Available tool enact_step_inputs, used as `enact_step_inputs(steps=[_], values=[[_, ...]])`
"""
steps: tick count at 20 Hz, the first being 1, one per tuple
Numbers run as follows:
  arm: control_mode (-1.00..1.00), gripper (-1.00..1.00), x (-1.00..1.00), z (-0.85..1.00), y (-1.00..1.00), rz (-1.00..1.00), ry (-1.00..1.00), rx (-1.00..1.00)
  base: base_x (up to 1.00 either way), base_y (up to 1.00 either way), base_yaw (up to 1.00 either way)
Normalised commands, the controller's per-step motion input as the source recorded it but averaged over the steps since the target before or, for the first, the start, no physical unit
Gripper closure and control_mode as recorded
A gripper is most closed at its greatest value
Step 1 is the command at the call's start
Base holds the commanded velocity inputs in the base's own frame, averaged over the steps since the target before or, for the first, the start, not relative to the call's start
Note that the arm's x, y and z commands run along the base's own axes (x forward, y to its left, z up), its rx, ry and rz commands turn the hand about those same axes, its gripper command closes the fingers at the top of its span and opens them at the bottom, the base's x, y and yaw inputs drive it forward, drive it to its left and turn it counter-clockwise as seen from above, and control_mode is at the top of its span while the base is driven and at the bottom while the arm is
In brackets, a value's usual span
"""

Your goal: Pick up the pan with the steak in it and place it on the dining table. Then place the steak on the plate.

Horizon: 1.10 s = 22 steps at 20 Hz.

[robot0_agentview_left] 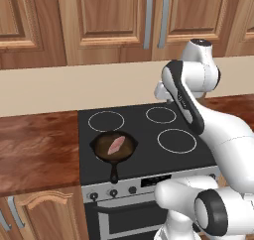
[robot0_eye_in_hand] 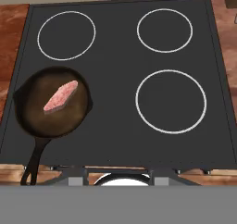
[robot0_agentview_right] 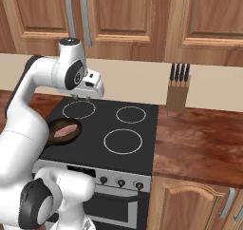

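Left base view, pan: I see the pan [robot0_agentview_left: 115, 148] on the front-left ring of the stove [robot0_agentview_left: 149, 135], handle pointing at the front edge.
Left base view, steak: the steak [robot0_agentview_left: 117, 144] lies inside the pan, near its middle.
Left base view, arm: it is raised over the right side of the stove, well apart from the pan.
Right base view, gripper: the gripper [robot0_agentview_right: 90, 92] hangs high over the back-left ring; I cannot tell how the jaws stand.
Right base view, counter: a knife block [robot0_agentview_right: 178, 94] stands on the counter [robot0_agentview_right: 199, 138] right of the stove.
Hand view, pan: the pan [robot0_eye_in_hand: 52, 108] sits lower left, steak [robot0_eye_in_hand: 60, 96] in it, three rings bare.
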Motion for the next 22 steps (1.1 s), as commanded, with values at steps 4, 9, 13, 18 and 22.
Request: enact_step_inputs(steps=[4,9,13,18,22], values=[[-1.00,-1.00,-0.06,0.00,0.05,0.00,0.01,0.04,0.00,0.00,0.00],[-1.00,-1.00,-0.20,-0.03,0.20,0.00,0.01,0.10,0.00,0.00,0.00],[-1.00,-1.00,-0.29,-0.09,0.32,0.00,0.01,0.10,0.00,0.00,0.00],[-1.00,-1.00,-0.25,-0.19,0.34,0.00,0.03,0.07,0.00,0.00,0.00],[-1.00,-1.00,-0.20,-0.26,0.39,0.00,0.04,0.03,0.00,0.00,0.00]])
